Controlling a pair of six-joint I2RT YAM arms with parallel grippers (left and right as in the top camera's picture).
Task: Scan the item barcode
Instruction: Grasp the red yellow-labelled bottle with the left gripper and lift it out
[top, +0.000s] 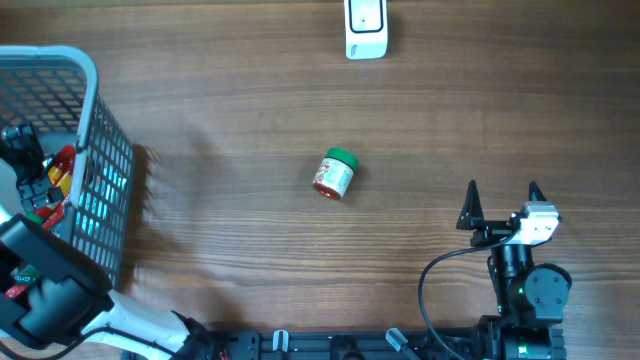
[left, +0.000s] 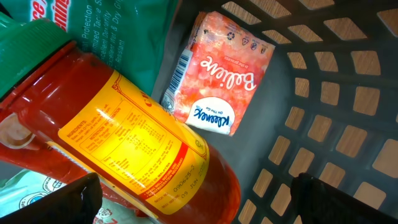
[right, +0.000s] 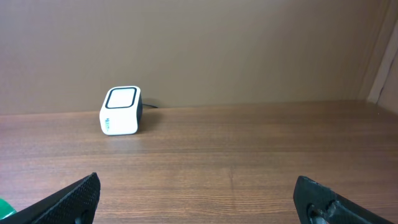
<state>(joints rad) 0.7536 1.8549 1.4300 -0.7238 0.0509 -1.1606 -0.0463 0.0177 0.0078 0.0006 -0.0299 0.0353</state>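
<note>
A small jar (top: 335, 174) with a green lid and red-and-white label lies on its side mid-table. The white barcode scanner (top: 365, 28) stands at the far edge, and the right wrist view shows the scanner (right: 120, 111) against the wall. My left gripper (left: 196, 194) is down inside the grey basket (top: 95, 110), open, its fingers wide either side of the lower end of a red sauce bottle (left: 118, 130) with a yellow label. The right finger stands clear of the bottle. My right gripper (top: 502, 195) hovers open and empty near the front right.
Beside the bottle the basket holds a pink Kleenex tissue pack (left: 217, 78) and a green bag (left: 118, 31). The basket's lattice wall (left: 336, 118) stands close on the right of my left gripper. Bare wooden tabletop (right: 236, 162) stretches between my right gripper and the scanner.
</note>
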